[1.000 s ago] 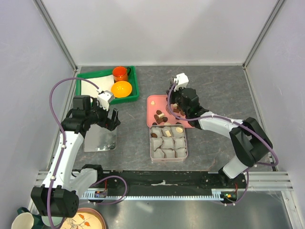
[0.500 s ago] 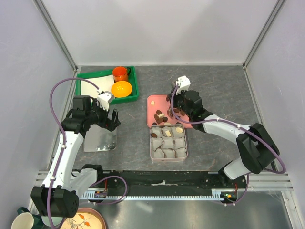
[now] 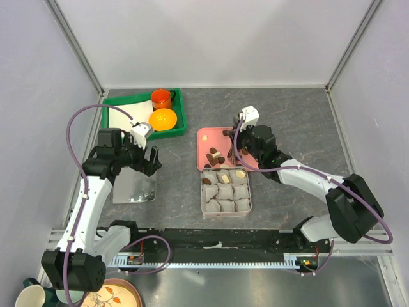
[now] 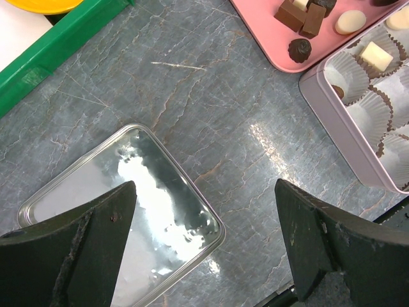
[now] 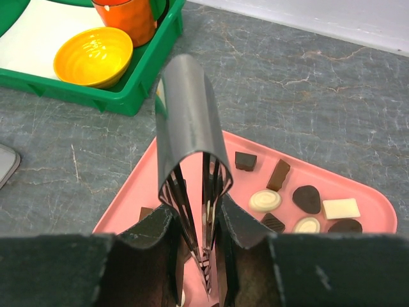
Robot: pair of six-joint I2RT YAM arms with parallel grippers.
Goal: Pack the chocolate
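Observation:
Chocolate pieces (image 3: 215, 154), dark and cream, lie on a pink tray (image 3: 203, 135); the right wrist view shows several (image 5: 265, 200) on that tray (image 5: 370, 211). The square tin (image 3: 249, 192) of paper cups holds a few pieces (image 3: 240, 173). My right gripper (image 3: 241, 148) is over the tray, shut on metal tongs (image 5: 188, 121) that point down at it; I cannot tell if the tips hold anything. My left gripper (image 3: 148, 158) is open and empty above the tin lid (image 4: 115, 211), left of the tin (image 4: 345, 121).
A green tray (image 3: 112, 105) at the back left holds an orange mug (image 3: 161, 98), a yellow bowl (image 3: 163, 119) and a white sheet. The shiny lid (image 3: 134, 187) lies flat at the left. Grey walls close in both sides.
My right arm has shifted toward the front over the pink tray with the tongs in it. The left arm has not moved.

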